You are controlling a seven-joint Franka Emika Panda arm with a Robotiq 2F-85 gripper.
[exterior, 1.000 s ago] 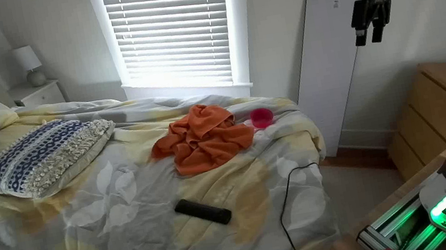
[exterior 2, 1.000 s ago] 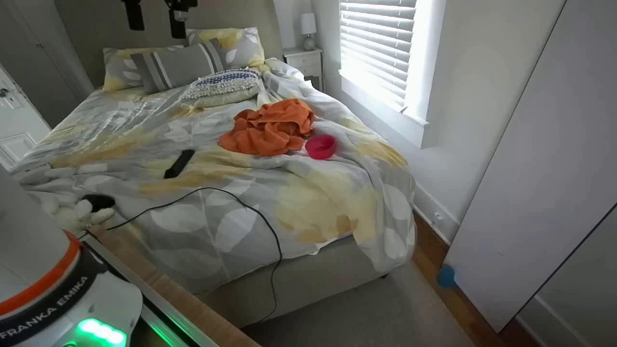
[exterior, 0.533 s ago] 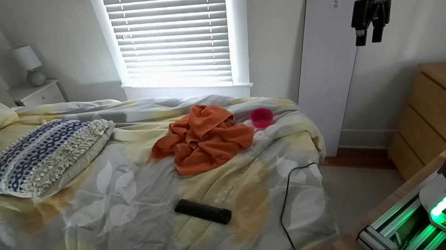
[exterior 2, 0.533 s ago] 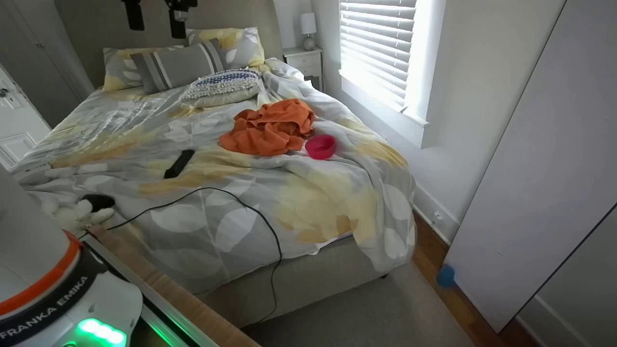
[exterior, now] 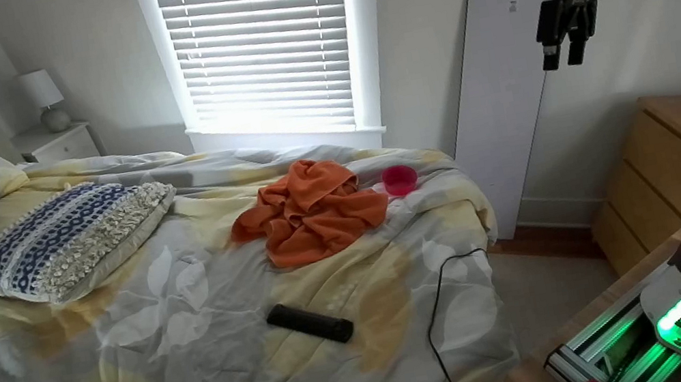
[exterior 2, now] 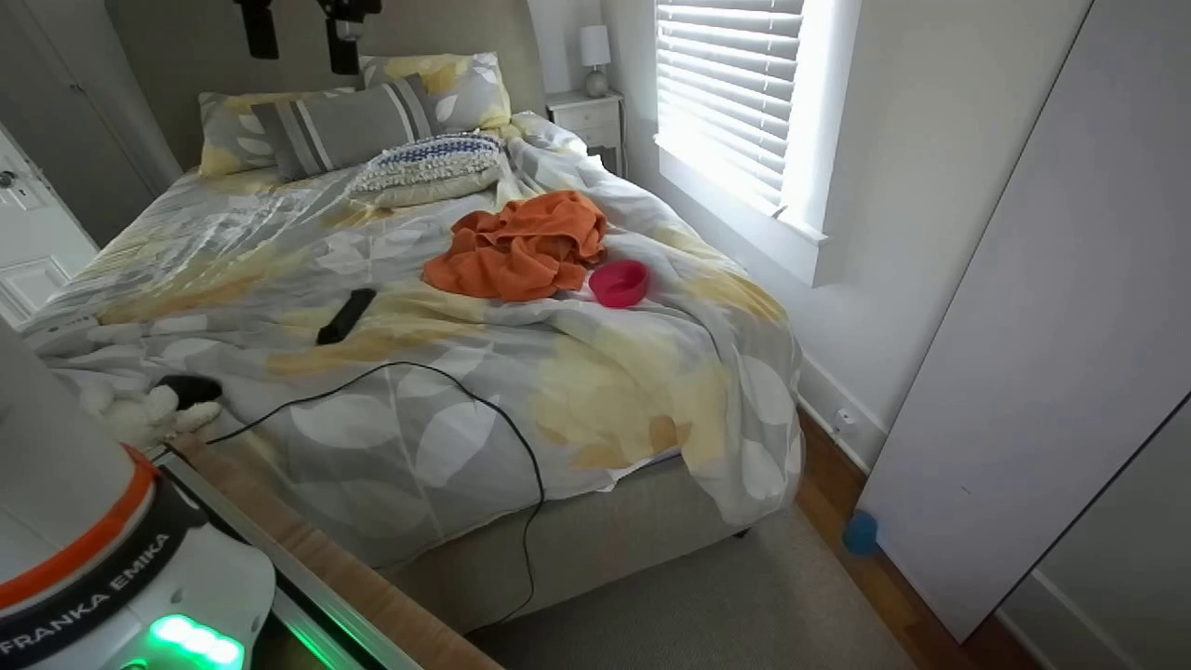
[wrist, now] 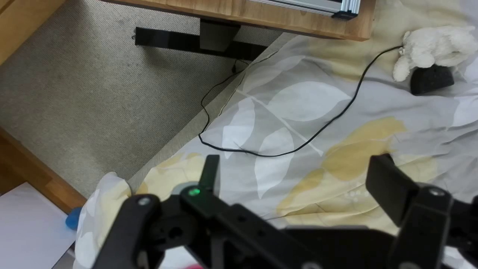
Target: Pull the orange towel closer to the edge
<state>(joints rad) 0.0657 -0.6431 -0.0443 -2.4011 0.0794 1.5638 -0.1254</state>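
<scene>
One pink bowl (exterior 2: 619, 290) on the bed (exterior 2: 605, 391), right beside the bunched-up orange towel (exterior 2: 521, 247). Can't tell if they're touching, or if the bowl's holding anything. Gripper (exterior: 564, 58) hangs up high, fingers (wrist: 392, 186) spread wide.

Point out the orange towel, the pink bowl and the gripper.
Orange towel (exterior: 311, 212): in an exterior view, middle of its folds.
Pink bowl (exterior 2: 619, 290): in an exterior view, its outer wall.
Gripper (wrist: 295, 164): in the wrist view, midway between its fingertips.

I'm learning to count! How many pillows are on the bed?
4: two leafy pillows at the back, a striped pillow in front of them, and a blue pillow nearest the orange towel. Others may be hidden.
</scene>
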